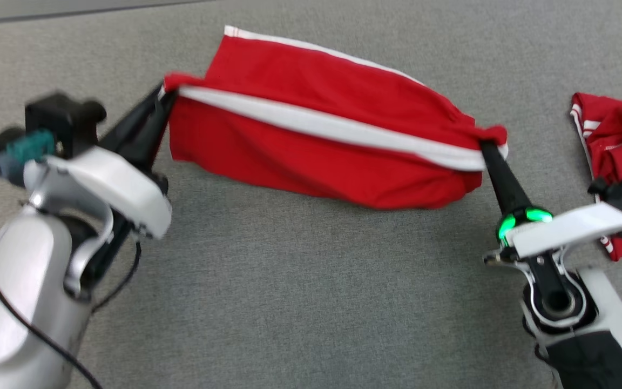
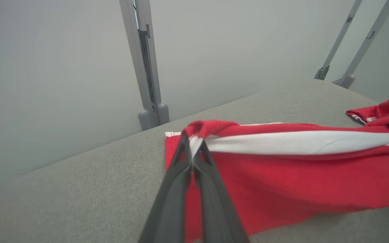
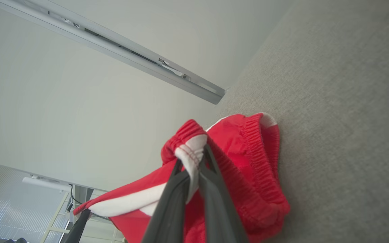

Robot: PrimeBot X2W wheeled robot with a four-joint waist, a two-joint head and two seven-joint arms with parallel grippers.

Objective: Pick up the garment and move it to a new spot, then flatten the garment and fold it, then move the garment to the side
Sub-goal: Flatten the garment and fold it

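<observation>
Head view: set high, facing down and forward onto the grey surface at middle distance, arms entering from both lower corners. Left wrist view: low and close, looking along the jaws of the left gripper across the surface to a pale wall. Right wrist view: close, rolled sideways behind the right gripper, with the surface up its right side. Shared by all three: the garment between the grippers. Shared by head and left wrist views: a second garment at the right.

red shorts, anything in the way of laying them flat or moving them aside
Nothing visible beneath the red shorts on the grey table; a crumpled red garment lies to the right, crowding that side.
</observation>
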